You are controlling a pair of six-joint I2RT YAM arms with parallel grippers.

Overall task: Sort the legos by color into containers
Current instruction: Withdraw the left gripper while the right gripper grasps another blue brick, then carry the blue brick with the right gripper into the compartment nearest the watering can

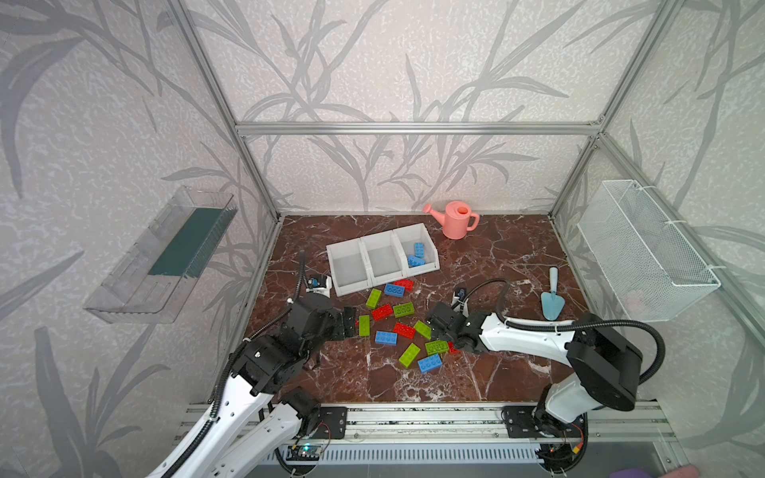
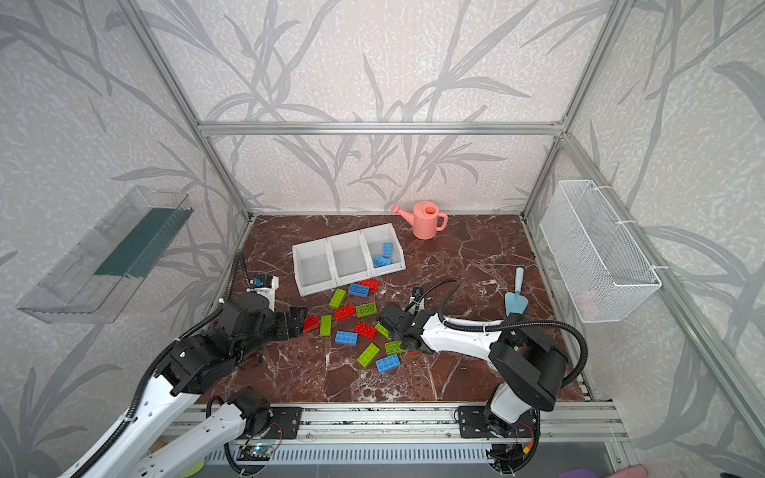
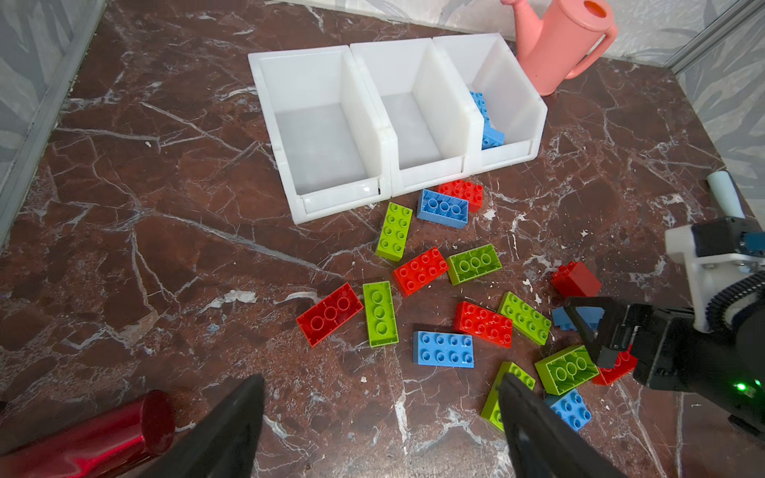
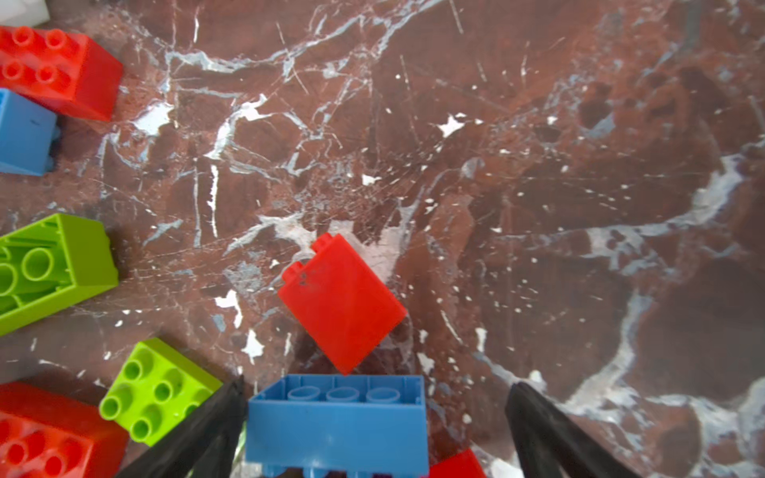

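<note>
On the brown marble table (image 1: 496, 265), red, blue and green legos (image 1: 381, 311) lie scattered in front of the white containers (image 1: 352, 286). The left end effector (image 3: 381, 378) is wide and holds nothing. The right end effector (image 4: 374, 385) is wide around a blue brick (image 4: 337, 422).

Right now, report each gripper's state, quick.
Left gripper: open, holding nothing.
Right gripper: open, fingers astride a blue brick, not clamped on it.

Left arm (image 1: 232, 414), seven o'clock, and right arm (image 1: 525, 336), five o'clock: white moulded shells, black joint housings, black ribbed cable conduits (image 1: 301, 269), black tapered fingers (image 3: 232, 426). Green lamp (image 3: 741, 387) lit on right wrist.
</note>
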